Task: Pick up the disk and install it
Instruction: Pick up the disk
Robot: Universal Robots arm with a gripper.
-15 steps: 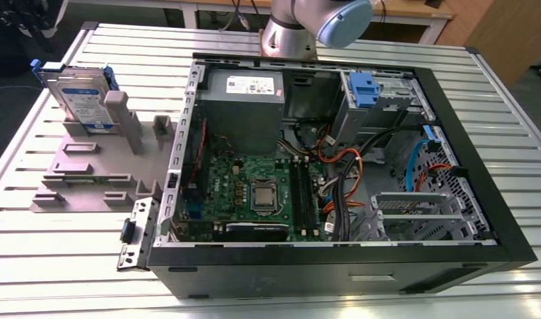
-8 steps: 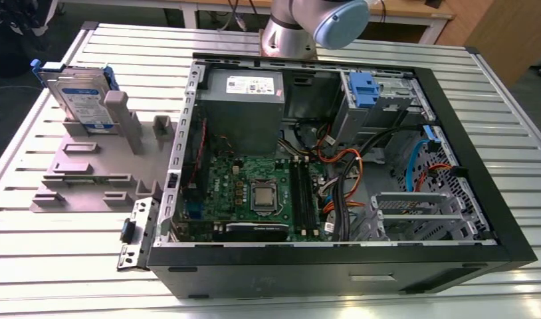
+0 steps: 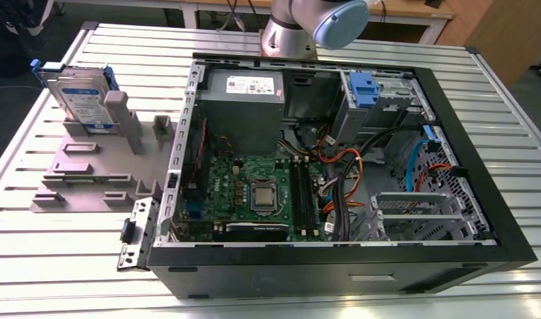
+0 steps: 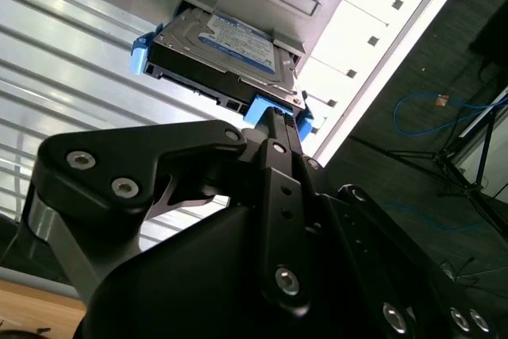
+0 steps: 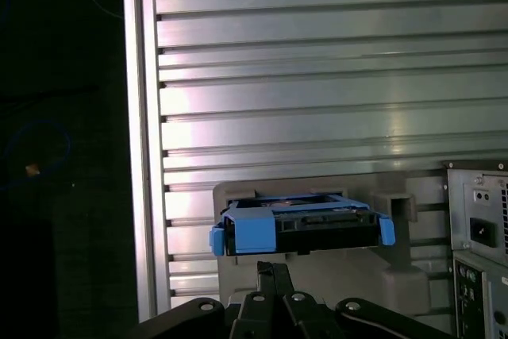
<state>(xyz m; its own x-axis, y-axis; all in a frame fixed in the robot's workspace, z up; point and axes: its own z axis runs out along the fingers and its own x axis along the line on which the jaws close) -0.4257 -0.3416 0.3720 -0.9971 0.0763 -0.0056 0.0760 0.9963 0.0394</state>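
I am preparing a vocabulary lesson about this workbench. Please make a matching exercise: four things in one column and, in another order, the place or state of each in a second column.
Things:
1. disk
2. grey fixture
3. green circuit board
4. computer case

Places or states:
A. lies open on the table
B. stands on edge in the fixture
C. inside the case
D. flat on the table, at the exterior view's left of the case

Pairs: 1-B; 2-D; 3-C; 4-A

Silver disk [image 4: 230, 45], blue frame, white-blue label
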